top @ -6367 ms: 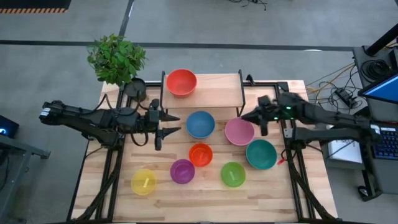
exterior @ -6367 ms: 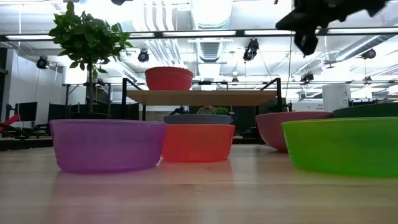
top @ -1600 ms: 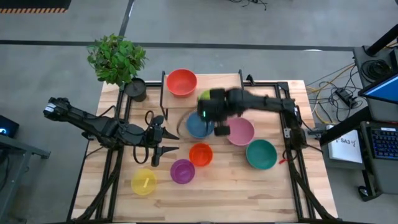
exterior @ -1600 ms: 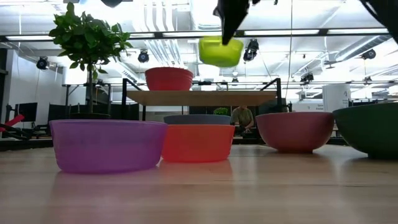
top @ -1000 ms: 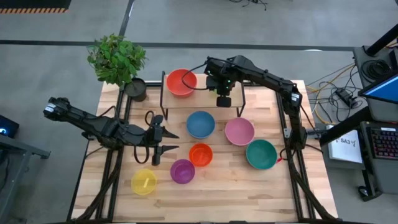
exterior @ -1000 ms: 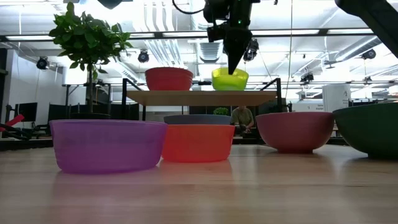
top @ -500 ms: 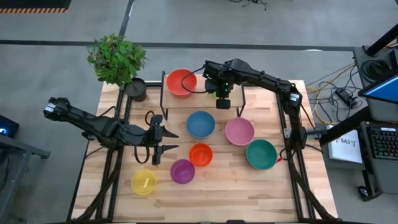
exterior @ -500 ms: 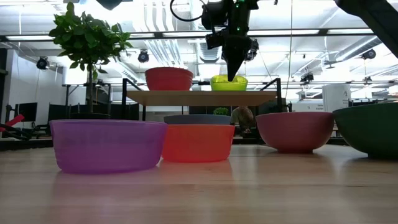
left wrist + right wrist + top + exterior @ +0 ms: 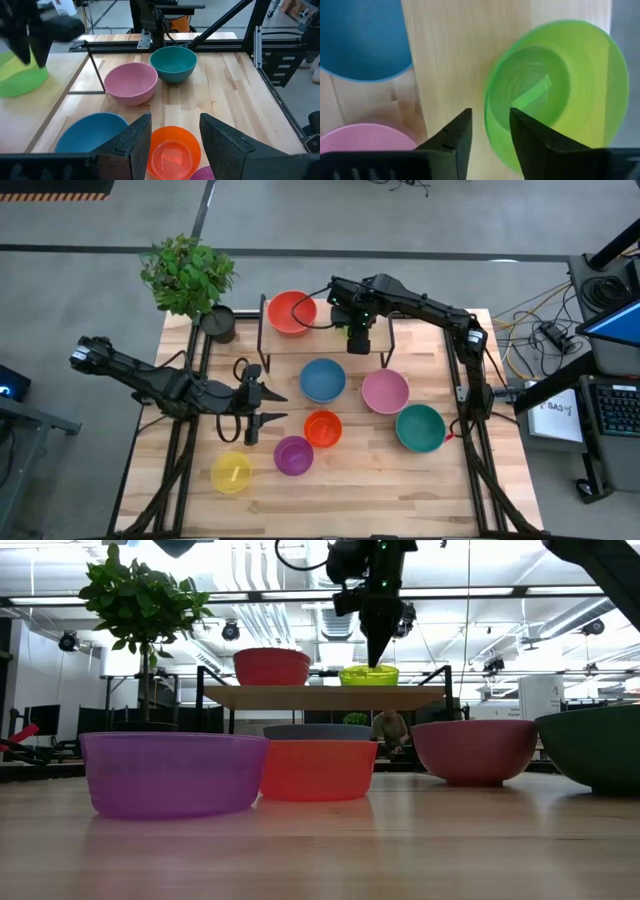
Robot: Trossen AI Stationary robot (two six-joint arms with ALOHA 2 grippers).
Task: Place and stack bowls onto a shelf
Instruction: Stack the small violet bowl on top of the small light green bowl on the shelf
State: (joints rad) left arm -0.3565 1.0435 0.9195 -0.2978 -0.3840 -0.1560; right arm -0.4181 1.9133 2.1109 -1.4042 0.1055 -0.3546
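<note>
On the shelf (image 9: 378, 317) the red bowl (image 9: 291, 312) stands to the left and the green bowl (image 9: 368, 674) to the right, both on their bases. My right gripper (image 9: 490, 125) points down over the green bowl (image 9: 560, 90). It is open, with one finger inside the rim and one outside. In the high view it hides that bowl. The blue (image 9: 322, 380), pink (image 9: 385, 392), teal (image 9: 420, 428), orange (image 9: 322, 428), purple (image 9: 293, 455) and yellow (image 9: 231, 473) bowls rest on the table. My left gripper (image 9: 272, 405) waits open left of the orange bowl.
A dark plant pot (image 9: 218, 323) with a leafy plant (image 9: 187, 273) stands at the table's far left corner, beside the shelf. Bare wood lies along the table's near edge, right of the purple bowl. A person shows far behind the table in the low view.
A second ago my right gripper held the green bowl tilted just above the shelf's right half. The bowl has since come down and now lies level on the shelf beside the red bowl. The gripper stays over it.
</note>
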